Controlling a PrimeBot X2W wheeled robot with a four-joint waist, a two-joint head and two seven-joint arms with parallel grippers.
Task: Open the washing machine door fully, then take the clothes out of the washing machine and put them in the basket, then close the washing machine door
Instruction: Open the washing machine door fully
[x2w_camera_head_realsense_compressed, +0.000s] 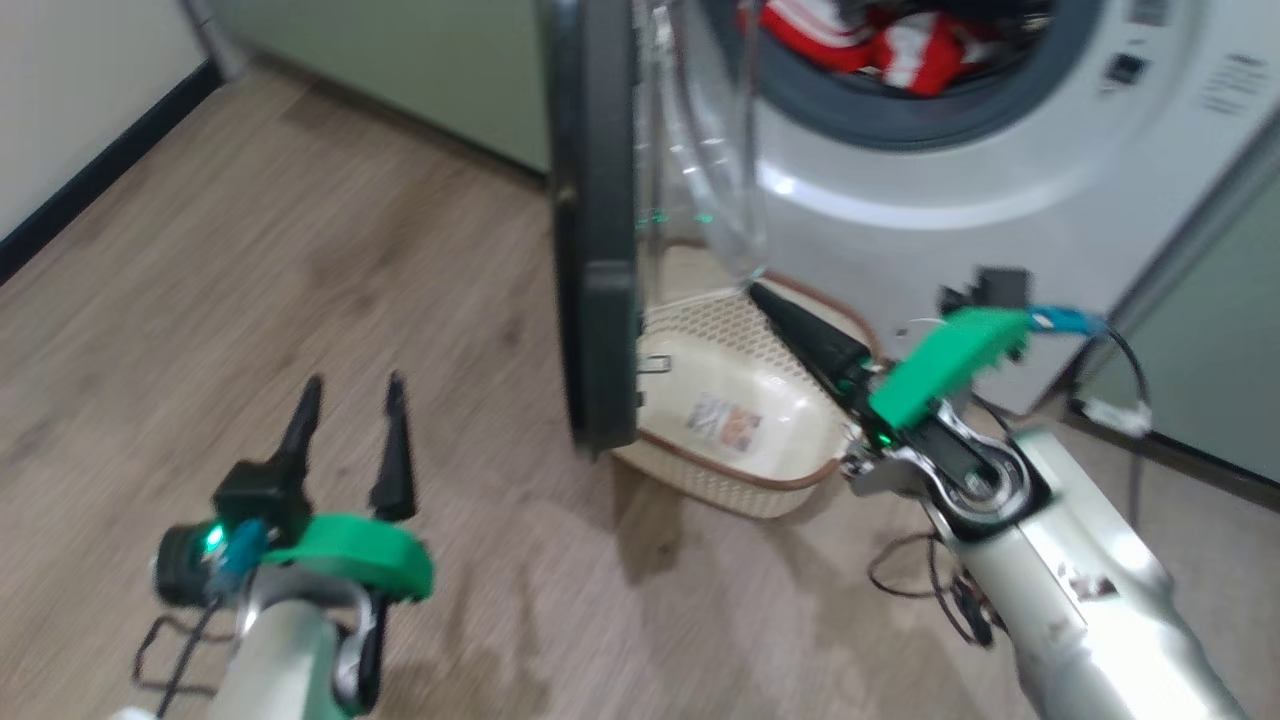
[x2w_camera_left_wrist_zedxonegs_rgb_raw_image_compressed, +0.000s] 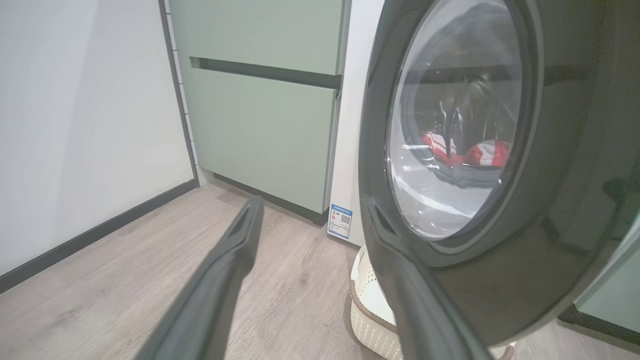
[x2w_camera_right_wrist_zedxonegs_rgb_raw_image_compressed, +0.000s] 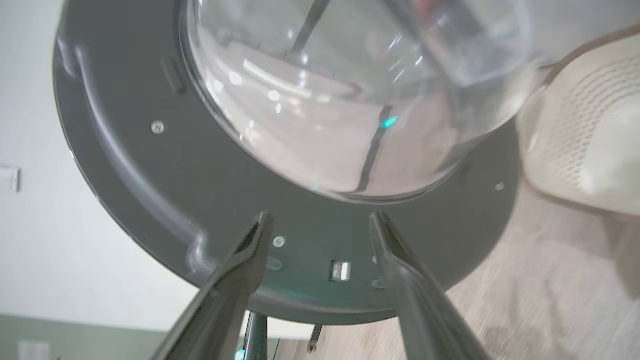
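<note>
The washing machine door stands swung out, edge-on to the head view, its clear bowl facing the washing machine. Red and white clothes lie in the drum and show through the glass in the left wrist view. The cream basket sits on the floor under the door. My right gripper points at the door's inner side; in its wrist view the gripper is open just before the dark rim, holding nothing. My left gripper hangs open and empty left of the door.
Pale green cabinets stand left of the washer, and another green panel is at its right. A white wall with a dark baseboard runs along the left. Loose cables hang from my right arm above the wooden floor.
</note>
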